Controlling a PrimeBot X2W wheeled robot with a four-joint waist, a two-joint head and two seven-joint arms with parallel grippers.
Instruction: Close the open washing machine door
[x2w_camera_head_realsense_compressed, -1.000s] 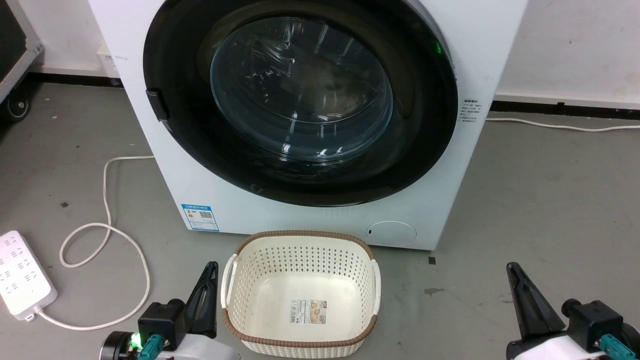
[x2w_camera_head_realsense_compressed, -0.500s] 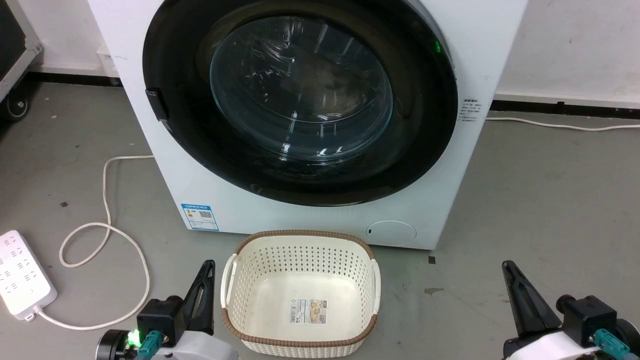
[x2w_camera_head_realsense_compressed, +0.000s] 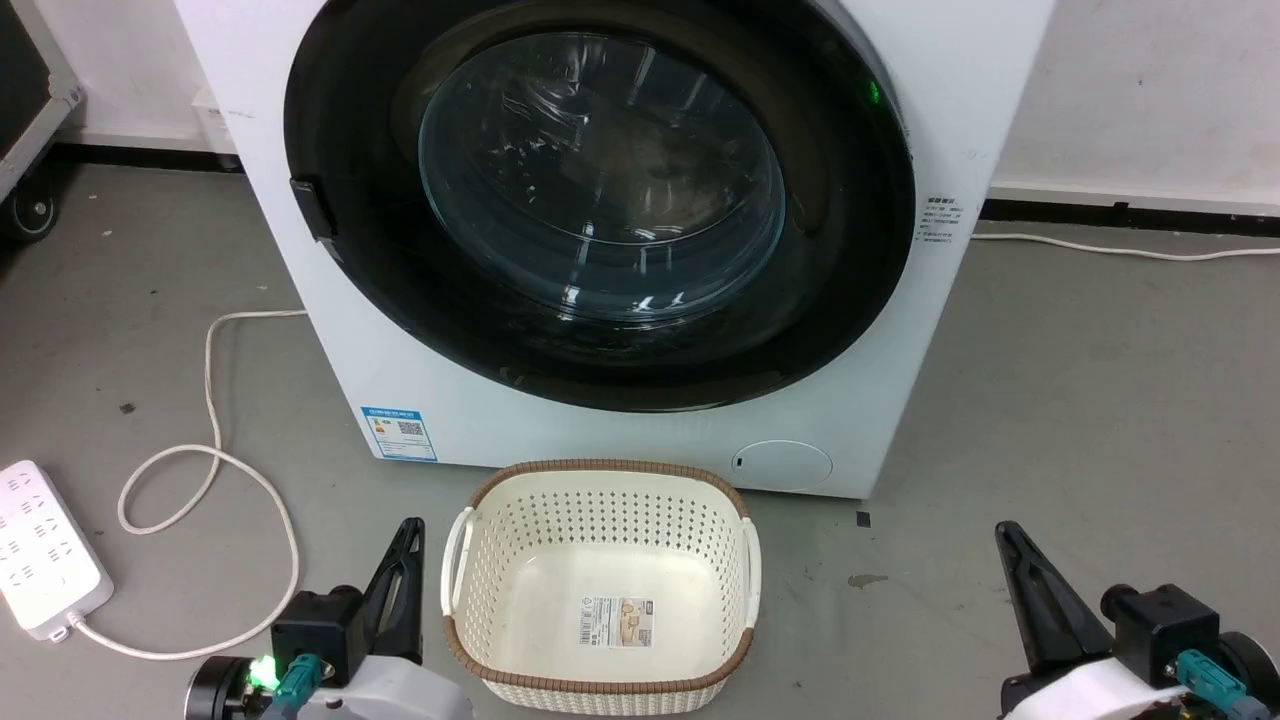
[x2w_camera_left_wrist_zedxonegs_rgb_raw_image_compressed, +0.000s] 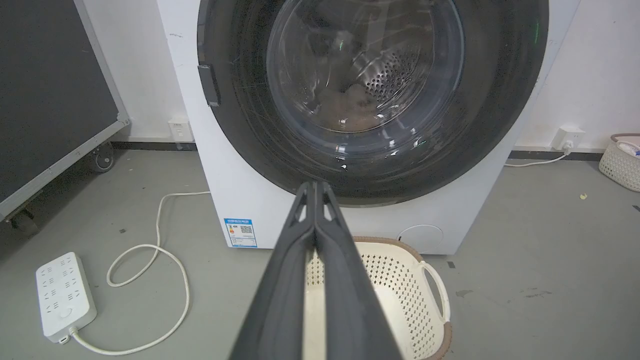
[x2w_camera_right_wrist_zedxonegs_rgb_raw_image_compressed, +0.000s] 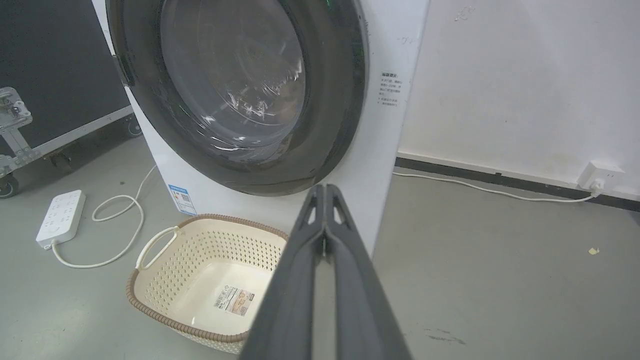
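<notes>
The washing machine (x2w_camera_head_realsense_compressed: 560, 440) is a white front-loader with a blue sticker (x2w_camera_head_realsense_compressed: 399, 433) and a small round flap (x2w_camera_head_realsense_compressed: 782, 465) low on its front. Its door (x2w_camera_head_realsense_compressed: 850, 250), a wide glossy black ring around a bulging glass bowl, lies flat against the machine's front, with the steel drum visible through the glass (x2w_camera_left_wrist_zedxonegs_rgb_raw_image_compressed: 390, 75). My left gripper (x2w_camera_head_realsense_compressed: 410, 526) is at the lower left beside the basket, shut and holding nothing, its fingers pressed together (x2w_camera_left_wrist_zedxonegs_rgb_raw_image_compressed: 315, 186). My right gripper (x2w_camera_head_realsense_compressed: 1000, 530) is at the lower right over bare floor, likewise shut (x2w_camera_right_wrist_zedxonegs_rgb_raw_image_compressed: 324, 188). Both hang well short of the door.
A cream perforated basket (x2w_camera_head_realsense_compressed: 600, 472) with a brown rim stands on the floor right before the machine, between my grippers. A white power strip (x2w_camera_head_realsense_compressed: 45, 548) and its looping cable (x2w_camera_head_realsense_compressed: 215, 400) lie at the left. A black wheeled case (x2w_camera_left_wrist_zedxonegs_rgb_raw_image_compressed: 50, 100) stands further left.
Both grippers have barely moved. The door and basket have not moved.
</notes>
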